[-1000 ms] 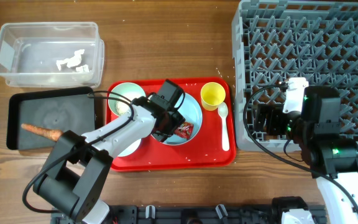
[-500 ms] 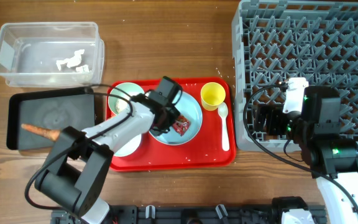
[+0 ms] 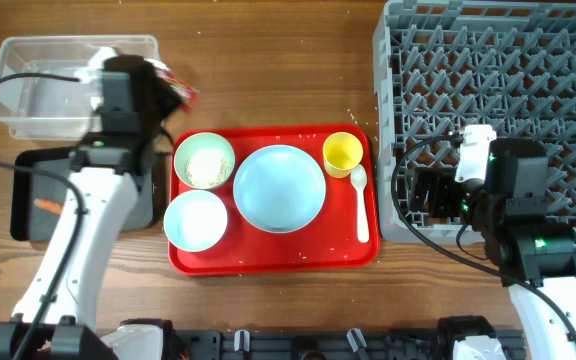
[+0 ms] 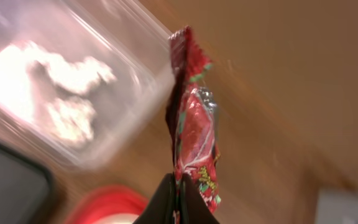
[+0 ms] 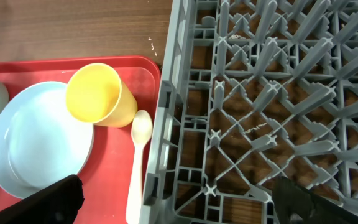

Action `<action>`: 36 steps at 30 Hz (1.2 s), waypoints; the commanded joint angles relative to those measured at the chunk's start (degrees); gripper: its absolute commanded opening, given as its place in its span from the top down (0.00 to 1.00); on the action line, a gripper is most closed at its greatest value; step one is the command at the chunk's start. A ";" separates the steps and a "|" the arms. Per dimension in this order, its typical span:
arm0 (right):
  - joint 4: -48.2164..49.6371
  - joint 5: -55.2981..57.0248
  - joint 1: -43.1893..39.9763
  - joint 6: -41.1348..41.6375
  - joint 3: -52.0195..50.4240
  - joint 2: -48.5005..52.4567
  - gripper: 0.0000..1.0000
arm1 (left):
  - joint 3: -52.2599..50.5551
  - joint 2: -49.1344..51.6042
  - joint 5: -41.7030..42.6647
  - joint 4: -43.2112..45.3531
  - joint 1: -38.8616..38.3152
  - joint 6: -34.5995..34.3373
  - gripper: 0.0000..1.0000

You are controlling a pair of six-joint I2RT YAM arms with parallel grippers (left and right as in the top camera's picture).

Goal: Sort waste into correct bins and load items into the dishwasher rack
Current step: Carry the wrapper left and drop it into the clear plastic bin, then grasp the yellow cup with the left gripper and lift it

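My left gripper (image 3: 168,88) is shut on the crinkled red wrapper (image 3: 182,94), which hangs beside the right end of the clear tub (image 3: 28,70). In the left wrist view the wrapper (image 4: 194,124) rises from the closed fingertips, with white scraps (image 4: 67,74) inside the blurred tub. The carrot-like stick (image 3: 48,207) lies in the black tray (image 3: 118,165). On the red tray (image 3: 268,260) sit the pale blue plate (image 3: 279,187), a bowl of rice (image 3: 204,161), a blue bowl (image 3: 196,220), a yellow cup (image 3: 342,154) and a white spoon (image 3: 360,200). My right gripper (image 5: 176,205) stands open over the rack's left edge (image 5: 166,124).
The grey dishwasher rack (image 3: 498,90) fills the back right and holds nothing that I can see. A few rice grains (image 3: 350,113) lie on the wood between red tray and rack. The yellow cup (image 5: 98,93) and spoon (image 5: 138,155) lie close to the rack wall.
My left gripper closed on the red wrapper in the plate, lifted it and carried it left and back to the clear tub's right end. The right arm has not moved.
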 commanded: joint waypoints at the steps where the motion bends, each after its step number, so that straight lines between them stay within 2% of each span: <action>1: 0.09 -0.94 -0.17 0.68 1.11 0.15 0.00 | 0.28 4.26 -2.54 5.53 7.54 2.34 0.96; 5: 0.09 -0.94 -0.17 0.68 1.11 0.15 0.00 | 0.31 10.67 -2.49 12.39 12.59 2.34 0.94; 6: 0.09 -0.94 -0.17 0.68 1.11 0.15 0.00 | 0.31 11.47 -2.49 13.07 13.00 2.34 0.85; 8: 0.09 -0.92 -0.17 0.66 1.11 0.15 0.00 | 0.31 13.16 -1.99 14.86 14.05 2.51 0.58; 12: 0.26 -0.94 -0.17 0.63 1.11 0.15 0.01 | 0.52 11.82 2.93 18.49 14.08 11.06 0.59; 17: 0.37 -0.94 -0.17 0.68 1.11 0.15 0.00 | 1.36 6.71 6.67 14.67 10.21 15.23 0.63; 19: 0.39 -0.94 -0.17 0.68 1.11 0.15 0.00 | 1.36 4.07 10.54 10.56 6.01 15.21 0.63; 22: 0.68 -0.94 -0.17 0.83 1.11 0.15 0.00 | 1.33 3.13 15.93 5.09 -1.53 15.21 0.58; 26: 0.76 -0.94 -0.17 0.81 1.11 0.15 0.00 | 1.31 4.92 16.83 0.76 -12.37 15.21 0.59; 30: 0.70 -0.94 -0.17 0.83 1.11 0.15 0.00 | 1.31 8.81 16.74 1.27 -22.64 15.21 0.57; 36: 0.42 -0.94 -0.17 0.81 1.11 0.15 0.00 | 1.31 15.82 16.39 5.16 -29.81 15.19 0.57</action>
